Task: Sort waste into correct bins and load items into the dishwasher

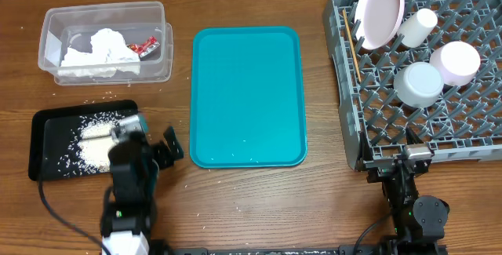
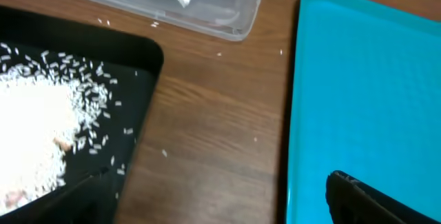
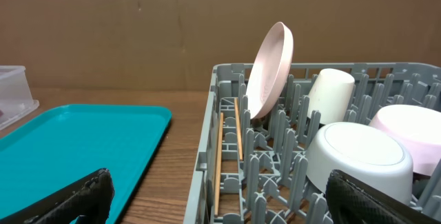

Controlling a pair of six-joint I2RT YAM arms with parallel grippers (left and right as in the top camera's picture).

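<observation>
From overhead, the tub (image 1: 102,43) sits at the far left and holds the napkin (image 1: 98,57) with the packet (image 1: 143,48) at its right. Just nearer is the black tray (image 1: 43,161), with rice (image 1: 94,149) heaped at its right end and stray grains on the table (image 1: 235,200) around it. The teal tray (image 1: 247,94) lies in the middle. The rack (image 1: 471,141) fills the right side. In it the plate (image 1: 379,12) stands on edge at the far left, the chopsticks (image 1: 351,47) lie along the left wall, the cup (image 1: 416,26) lies beside the plate, and a bowl (image 1: 418,84) and a second bowl (image 1: 455,61) sit bottom up. The left gripper (image 1: 153,139) hovers between the two trays. The right gripper (image 1: 396,161) is at the rack's near edge.

Left wrist: rice in the black tray at left, the tub beyond, the teal tray at right. One finger (image 2: 365,200) shows low right and the other is a dim shape low left — wide apart, holding nothing.

Right wrist: plate, cup, bowls and chopsticks all in the rack. The fingers (image 3: 83,200) sit at the two lower corners — spread wide, empty.
</observation>
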